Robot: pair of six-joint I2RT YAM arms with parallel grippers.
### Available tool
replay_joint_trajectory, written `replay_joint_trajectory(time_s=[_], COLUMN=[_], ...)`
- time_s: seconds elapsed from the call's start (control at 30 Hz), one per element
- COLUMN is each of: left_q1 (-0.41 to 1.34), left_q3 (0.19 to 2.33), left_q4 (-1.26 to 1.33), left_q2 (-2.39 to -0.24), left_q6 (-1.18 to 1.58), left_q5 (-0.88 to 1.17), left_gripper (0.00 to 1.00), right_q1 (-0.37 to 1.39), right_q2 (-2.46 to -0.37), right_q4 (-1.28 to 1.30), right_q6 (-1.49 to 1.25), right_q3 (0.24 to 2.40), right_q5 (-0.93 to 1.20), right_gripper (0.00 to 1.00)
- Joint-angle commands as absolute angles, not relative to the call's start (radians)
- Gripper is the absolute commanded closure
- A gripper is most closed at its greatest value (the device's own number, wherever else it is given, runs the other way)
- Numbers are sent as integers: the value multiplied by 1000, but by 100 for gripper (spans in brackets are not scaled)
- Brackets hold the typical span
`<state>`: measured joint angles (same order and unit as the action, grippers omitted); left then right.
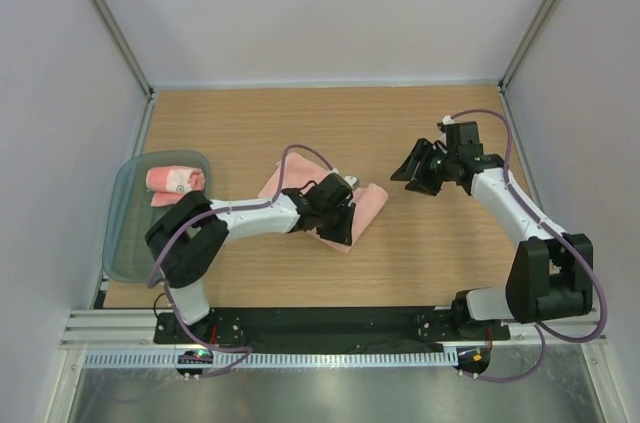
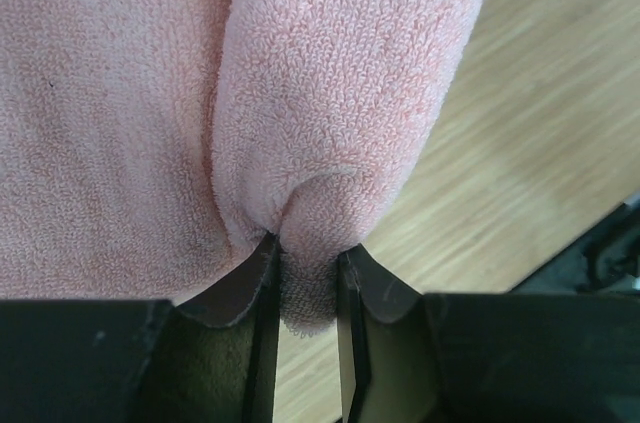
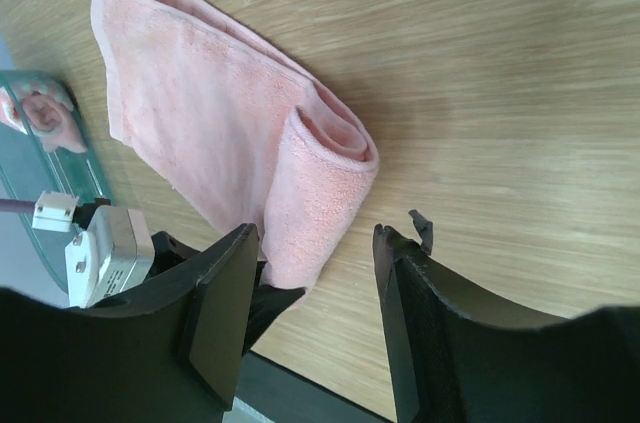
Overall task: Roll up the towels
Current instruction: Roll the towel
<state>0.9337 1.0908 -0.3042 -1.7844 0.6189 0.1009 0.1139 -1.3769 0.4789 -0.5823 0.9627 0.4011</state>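
Observation:
One salmon-pink towel lies on the wooden table, partly rolled. Its rolled part runs along one edge and the flat part spreads beyond it. My left gripper is shut on the near end of the roll, with terry cloth pinched between its fingers. My right gripper hovers to the right of the towel, open, with nothing between its fingers. A second towel, rolled, lies in the tray.
A translucent grey-green tray sits at the table's left edge, also seen in the right wrist view as the tray. Bare wood lies in front of and behind the towel. Walls enclose the table on three sides.

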Motion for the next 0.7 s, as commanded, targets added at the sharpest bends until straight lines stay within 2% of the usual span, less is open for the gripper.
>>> replay_joint_trajectory(time_s=[0.0, 0.47, 0.67], left_q1=[936, 828, 776], left_q3=[1034, 810, 784], left_q4=[-226, 187, 86], left_q2=[-1756, -1689, -1661], left_q6=[722, 1084, 1183], left_q5=[267, 506, 499], left_gripper=[100, 100, 100], right_q1=[115, 114, 117], right_q2=[-1335, -1255, -1256], right_q4=[549, 592, 537], right_q6=[-568, -565, -575], right_q3=[977, 956, 921], right_q5=[382, 422, 506], right_gripper=[43, 42, 42])
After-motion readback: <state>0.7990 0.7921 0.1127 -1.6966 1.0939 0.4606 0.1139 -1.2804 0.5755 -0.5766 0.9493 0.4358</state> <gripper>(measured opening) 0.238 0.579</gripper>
